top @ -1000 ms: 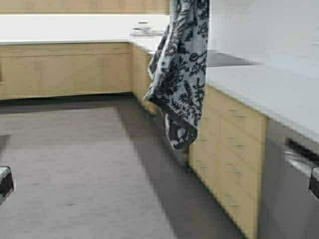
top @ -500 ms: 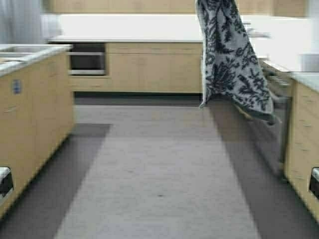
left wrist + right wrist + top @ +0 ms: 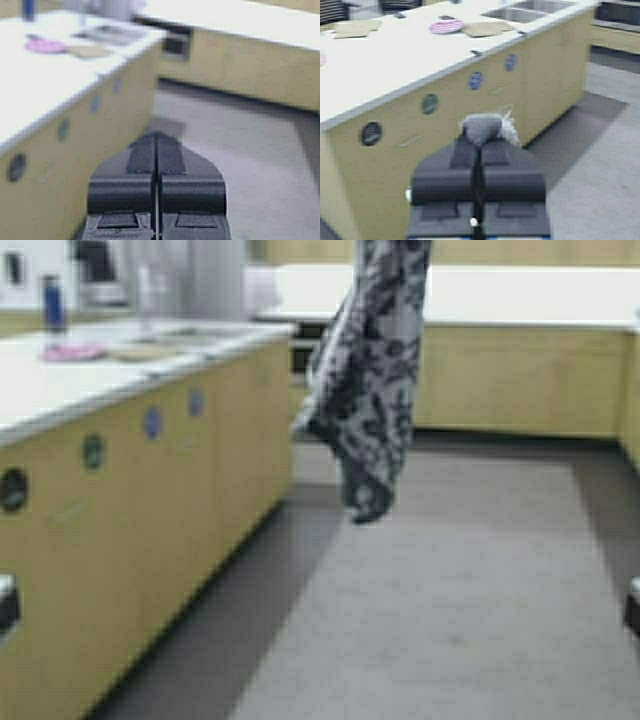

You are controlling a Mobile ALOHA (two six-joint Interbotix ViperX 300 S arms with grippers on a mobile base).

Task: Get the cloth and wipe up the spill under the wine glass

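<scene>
Left gripper (image 3: 156, 150): fingers pressed together, nothing between them, held high over the grey floor (image 3: 480, 620); ahead of it and to its left runs the kitchen island (image 3: 130, 500), pale worktop over light wood fronts with round stickers. On the far end of that worktop, well beyond the gripper: a blue bottle (image 3: 52, 302), a pink plate (image 3: 46, 46), a tan mat (image 3: 90, 51), and a sink (image 3: 112, 34) past them. Cloth (image 3: 372, 380): dark-and-white floral, hanging limp in mid-air at centre of the high view, long axis vertical, lower end pointing down at the floor, clear of the island and floor. Right gripper (image 3: 479, 145): fingers pinched shut on a grey tuft of the cloth at their tips, island face beyond it. The wine glass shows in no view.
</scene>
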